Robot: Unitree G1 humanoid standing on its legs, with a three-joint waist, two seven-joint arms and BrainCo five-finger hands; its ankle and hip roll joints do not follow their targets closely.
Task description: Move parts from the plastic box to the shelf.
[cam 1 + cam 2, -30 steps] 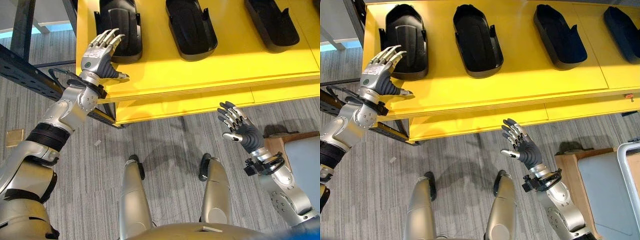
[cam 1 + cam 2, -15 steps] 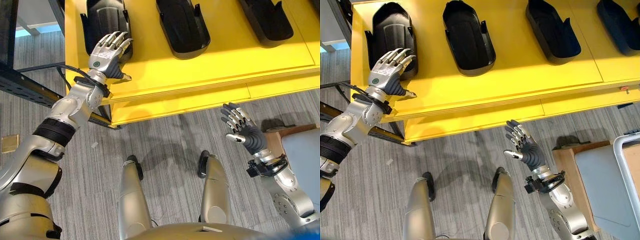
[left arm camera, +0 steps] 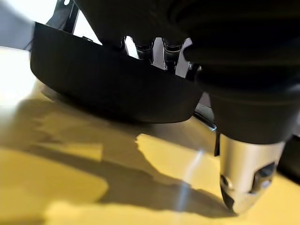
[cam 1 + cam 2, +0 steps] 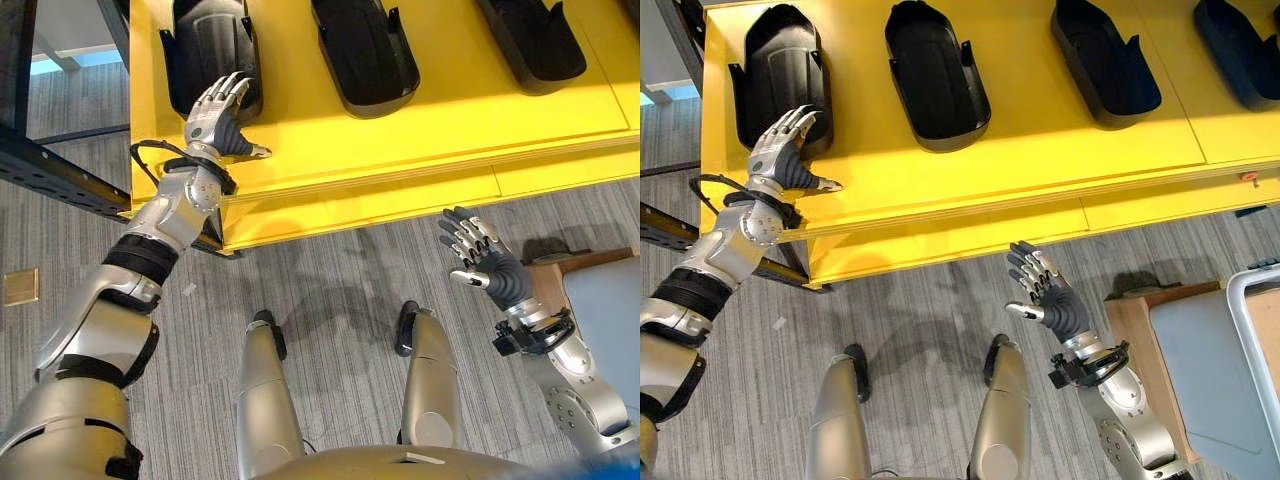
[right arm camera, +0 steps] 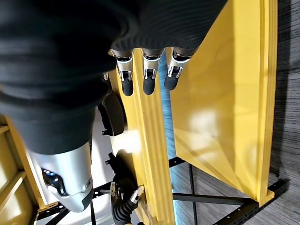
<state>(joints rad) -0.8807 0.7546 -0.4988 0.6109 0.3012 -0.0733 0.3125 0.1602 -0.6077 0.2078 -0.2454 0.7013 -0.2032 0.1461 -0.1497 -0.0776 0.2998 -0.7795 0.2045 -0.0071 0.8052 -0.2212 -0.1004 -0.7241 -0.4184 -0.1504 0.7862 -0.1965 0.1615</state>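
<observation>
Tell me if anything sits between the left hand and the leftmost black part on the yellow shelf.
Nothing visible does. The left hand is open, its fingers at the near end of the leftmost black part on the yellow shelf.

Your silver-fingered left hand (image 4: pixel 220 118) is stretched forward on a nearly straight arm, fingers relaxed and spread, thumb out sideways. Your right hand (image 4: pixel 1047 297) is raised lower down, palm open, fingers loosely extended.
</observation>
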